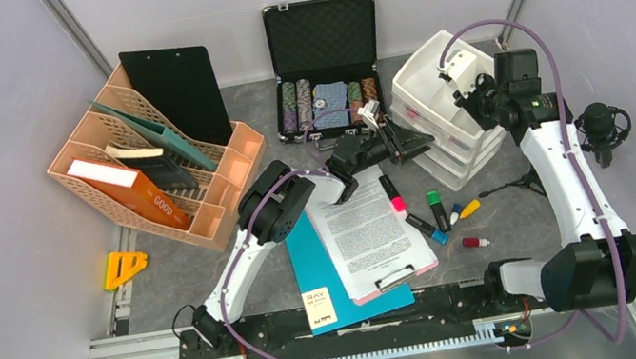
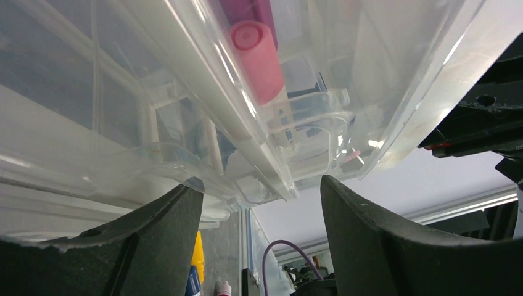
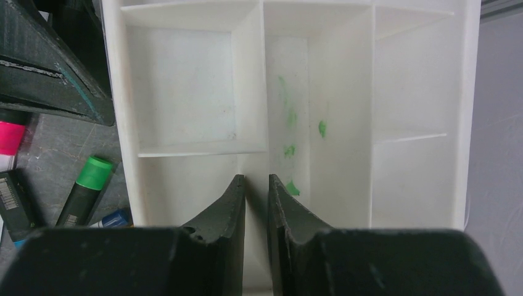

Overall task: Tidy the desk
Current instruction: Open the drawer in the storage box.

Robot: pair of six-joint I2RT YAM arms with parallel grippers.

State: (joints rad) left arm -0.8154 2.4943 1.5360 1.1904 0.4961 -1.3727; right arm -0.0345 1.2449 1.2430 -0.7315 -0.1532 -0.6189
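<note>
The dark stone-look table sits under both arms. The right hand is pinched narrow on a divider of the white tray, with a green marker off to its side. The left hand is spread wide, holding nothing, and a clear drawer is right in front of its fingers.

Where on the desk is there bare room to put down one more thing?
Bare desk lies front left, between the orange rack, the yellow wedge and the blue folder. A strip is free between rack and black case. Crowded: markers between clipboard and white organizer.
</note>
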